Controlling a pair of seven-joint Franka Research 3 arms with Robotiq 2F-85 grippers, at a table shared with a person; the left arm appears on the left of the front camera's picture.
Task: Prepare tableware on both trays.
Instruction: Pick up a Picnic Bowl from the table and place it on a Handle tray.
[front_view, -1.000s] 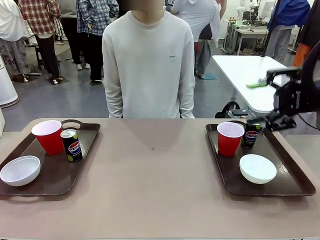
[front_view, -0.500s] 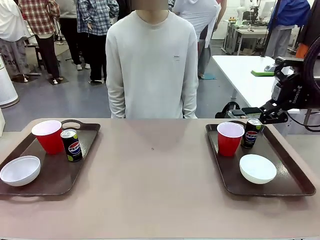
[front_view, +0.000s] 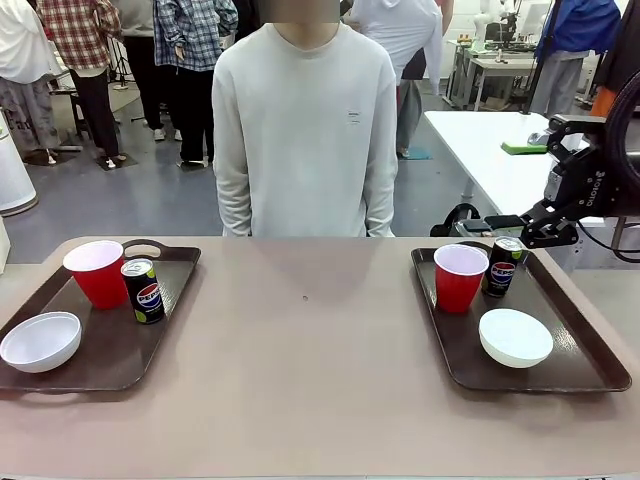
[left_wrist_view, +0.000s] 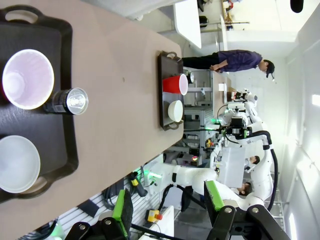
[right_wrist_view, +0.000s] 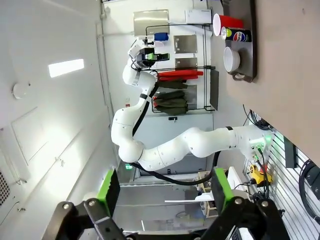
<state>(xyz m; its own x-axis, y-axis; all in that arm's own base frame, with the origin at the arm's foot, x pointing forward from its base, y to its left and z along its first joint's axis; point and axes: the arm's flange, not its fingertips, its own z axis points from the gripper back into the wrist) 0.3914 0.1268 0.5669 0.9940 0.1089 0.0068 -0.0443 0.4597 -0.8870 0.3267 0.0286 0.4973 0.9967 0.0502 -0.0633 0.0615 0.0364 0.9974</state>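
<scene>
1. Two trays, the left tray (front_view: 110, 370) and the right tray (front_view: 590, 372), each carry a red cup (front_view: 96, 272), Pepsi can (front_view: 144, 290) and white bowl (front_view: 41, 340).
2. Right hand (right_wrist_view: 165, 196) and left hand (left_wrist_view: 167, 206) are spread, holding nothing.
3. Setting seems finished; next, probably just retreat from the bench (front_view: 310, 370).

You have the right arm's black gripper (front_view: 548, 232) hovering at the far right, jaws apart, holding nothing. Just below and beside it stands a black-and-blue Pepsi can (front_view: 503, 267) on the right dark brown rectangular plastic tray (front_view: 590, 368). Next along from the can is a red plastic cup with a white inside (front_view: 459, 277), with a small round white bowl (front_view: 515, 337) nearer you. Well away across the table, the left brown tray (front_view: 110, 372) carries another red cup (front_view: 96, 273), a second Pepsi can (front_view: 144, 291) and a second white bowl (front_view: 41, 341). A person in a pale sweatshirt (front_view: 305, 130) stands at the far side.
</scene>
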